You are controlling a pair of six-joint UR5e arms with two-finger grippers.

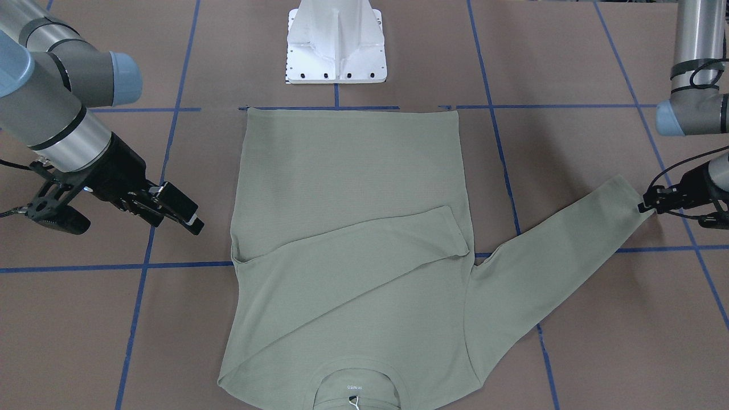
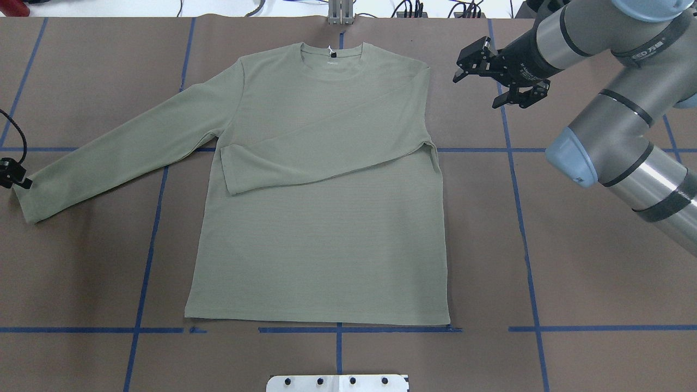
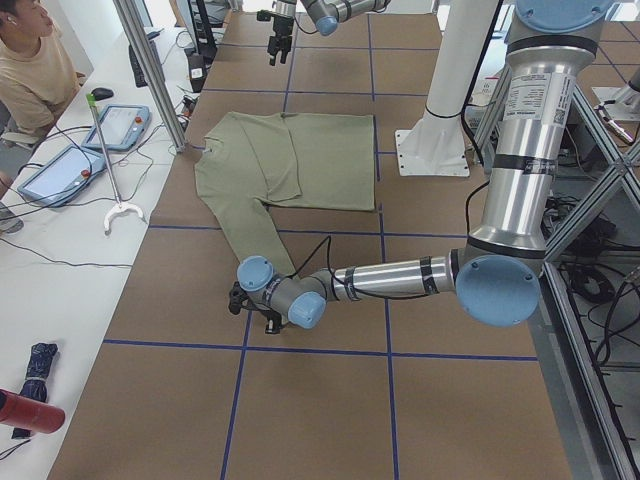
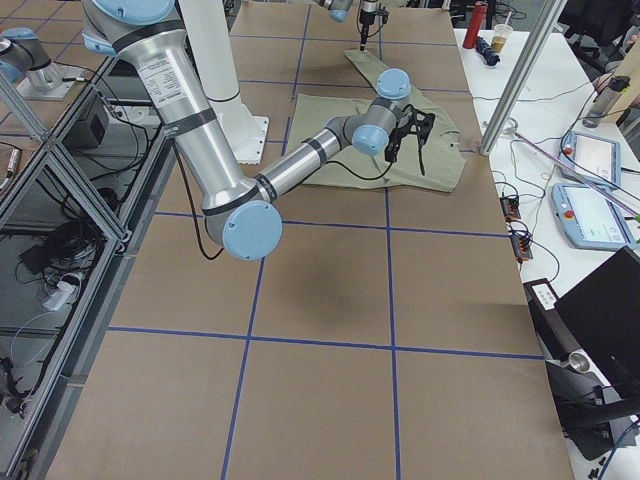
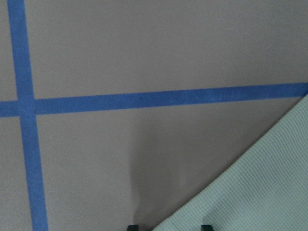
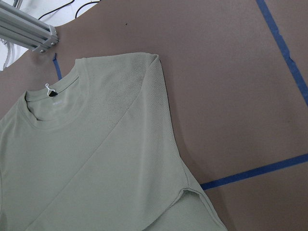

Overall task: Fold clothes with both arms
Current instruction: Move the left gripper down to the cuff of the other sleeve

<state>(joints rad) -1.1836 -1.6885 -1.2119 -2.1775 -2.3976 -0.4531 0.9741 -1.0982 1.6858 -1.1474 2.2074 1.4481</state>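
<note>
"Shirt (image 1: 353, 182) first, from the front camera: how does it look?"

"Pale sage-green knit, flat on the brown counter (image 1: 569, 57). The collar (image 1: 354, 378) is at 6 o'clock and the hem is at 12, by the white pedestal (image 1: 336, 42). One sleeve (image 1: 364, 239) is folded across the chest. The other sleeve (image 1: 558, 250) runs out toward 2 o'clock, its cuff (image 1: 629, 196) touching the left hand (image 1: 645, 206). The right hand (image 1: 136, 228) hangs at 9 o'clock, apart from the cloth, fingers spread wide and holding nothing."

"Overhead?"

"There the collar is at 12, with a white neck label (image 2: 330, 51). The body is smooth and the hem runs straight along the blue tape (image 2: 381, 329). The spread sleeve points to 8 o'clock. The right hand is at 2 o'clock, near the shoulder."

"Side cameras?"

"From the left end, the shirt lies mid-counter and the left hand sits low at the sleeve's end. From the right end, the right hand hangs by the shoulder."

"Wrist cameras?"

"Left wrist: a ribbed cloth corner at 5 o'clock, lying flat. Two dark fingertips (image 5: 132, 227) peek in at 6 o'clock, set apart with the cuff edge between them, so that hand is partly open and not clamped. Right wrist: the collar is at 9 o'clock, and the folded sleeve's edge slants across the chest."
</note>
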